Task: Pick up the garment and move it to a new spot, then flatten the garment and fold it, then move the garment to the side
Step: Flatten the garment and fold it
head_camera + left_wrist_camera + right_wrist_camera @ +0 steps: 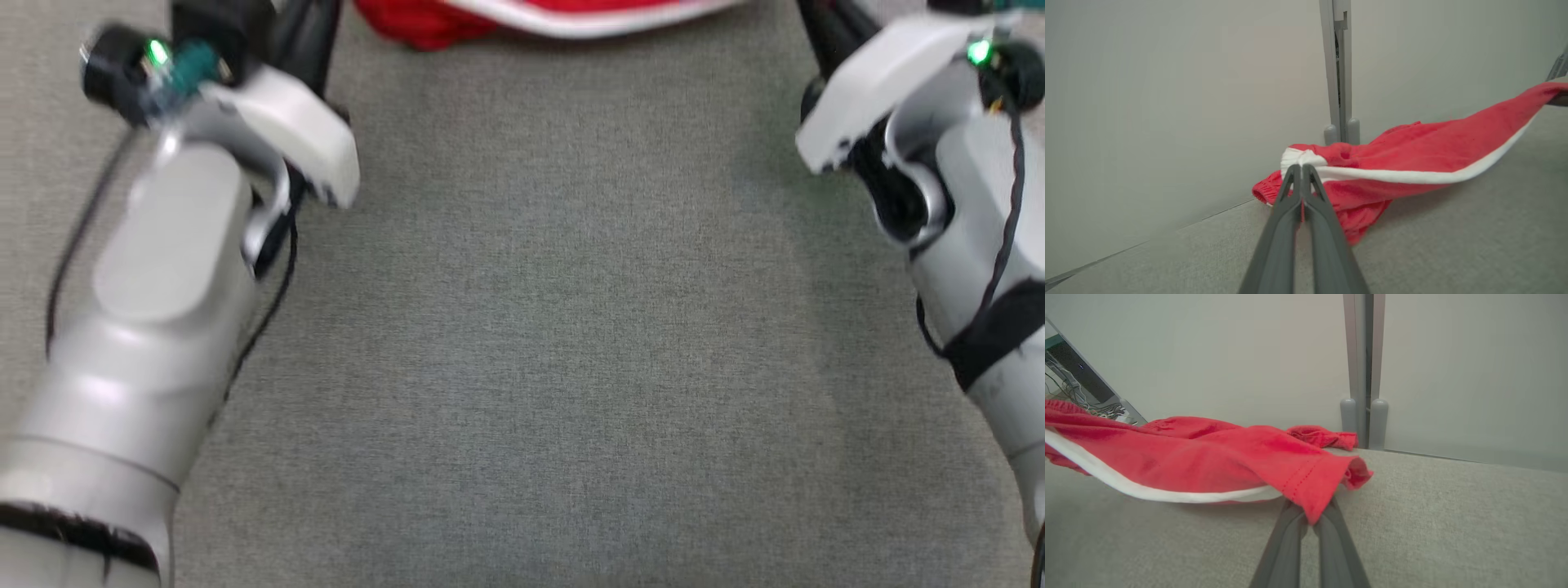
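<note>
The grey fabric-covered tabletop [555,327] spreads wide, backed by pale wall panels [1167,102] joined at a grey post [1337,81]. Two pale forearms, left [163,269] and right [971,245], reach forward along its sides. The red garment [1412,151], edged with a white stripe, stretches between them at the far end near the post, part of it bunched on the surface. The left pincer [1301,169] is clamped on the white-banded corner. The right pincer [1310,510] is closed on the stitched red hem.
</note>
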### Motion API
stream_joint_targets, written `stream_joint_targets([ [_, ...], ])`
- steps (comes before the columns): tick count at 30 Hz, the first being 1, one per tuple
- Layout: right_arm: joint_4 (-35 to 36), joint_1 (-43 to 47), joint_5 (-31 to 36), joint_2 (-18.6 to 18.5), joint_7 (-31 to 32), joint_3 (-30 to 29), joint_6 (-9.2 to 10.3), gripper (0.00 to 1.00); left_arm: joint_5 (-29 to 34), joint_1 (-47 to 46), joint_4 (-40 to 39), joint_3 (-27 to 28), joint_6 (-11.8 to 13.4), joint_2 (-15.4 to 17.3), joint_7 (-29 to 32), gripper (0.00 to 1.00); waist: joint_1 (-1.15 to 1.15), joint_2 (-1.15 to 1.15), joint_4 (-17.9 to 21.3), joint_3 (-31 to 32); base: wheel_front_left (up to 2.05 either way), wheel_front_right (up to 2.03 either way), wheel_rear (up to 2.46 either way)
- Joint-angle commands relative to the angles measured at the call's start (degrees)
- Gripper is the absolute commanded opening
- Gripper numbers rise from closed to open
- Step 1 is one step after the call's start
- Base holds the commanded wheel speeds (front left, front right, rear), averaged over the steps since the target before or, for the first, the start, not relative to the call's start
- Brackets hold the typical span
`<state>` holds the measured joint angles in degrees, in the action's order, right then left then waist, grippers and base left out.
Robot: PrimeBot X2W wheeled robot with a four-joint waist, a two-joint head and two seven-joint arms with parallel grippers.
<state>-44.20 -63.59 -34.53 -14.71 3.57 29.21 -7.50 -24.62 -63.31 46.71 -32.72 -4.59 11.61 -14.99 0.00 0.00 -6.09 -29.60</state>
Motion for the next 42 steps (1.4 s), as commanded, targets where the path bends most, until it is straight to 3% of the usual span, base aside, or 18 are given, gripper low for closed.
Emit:
stream_joint_targets([
  [1, -0.58, 1.86, -1.82, -1.01, 0.34, 1.22, 0.03, 0.00, 1.31, 2.41, 0.08, -0.41, -0.48, 0.33, -0.22, 0.00, 0.00, 0.00, -0.67, 2.13, 0.00, 0.00, 0.00],
  [7, 0.24, 9.93, -9.50, -5.05, 4.20, 8.99, 0.03, 0.00, 6.83, 11.97, 2.24, -4.56, -1.86, 0.30, -0.23, 0.00, 0.00, 0.00, -1.13, 8.43, 0.00, 0.00, 0.00],
  [16, 3.97, 16.57, -16.52, -12.24, 8.44, 17.49, 0.03, 0.00, 9.57, 18.72, 4.18, -8.65, -2.64, 0.96, -0.23, 0.00, 0.00, 0.00, -0.45, 14.67, 0.00, 0.00, 0.00],
  [31, 9.25, 24.07, -25.72, -19.83, 14.50, 24.04, 0.04, 0.00, 3.53, 28.27, 1.74, -14.23, -2.83, 1.01, -0.13, 0.00, 0.00, 0.00, -0.96, 22.21, 0.00, 0.00, 0.00],
  [42, 17.72, 31.79, -33.14, -28.82, 22.50, 26.46, 0.08, 0.00, -4.46, 35.06, -7.76, -22.01, -2.84, 6.50, 1.18, 0.00, 0.00, 0.00, -0.94, 27.52, 0.00, 0.00, 0.00],
])
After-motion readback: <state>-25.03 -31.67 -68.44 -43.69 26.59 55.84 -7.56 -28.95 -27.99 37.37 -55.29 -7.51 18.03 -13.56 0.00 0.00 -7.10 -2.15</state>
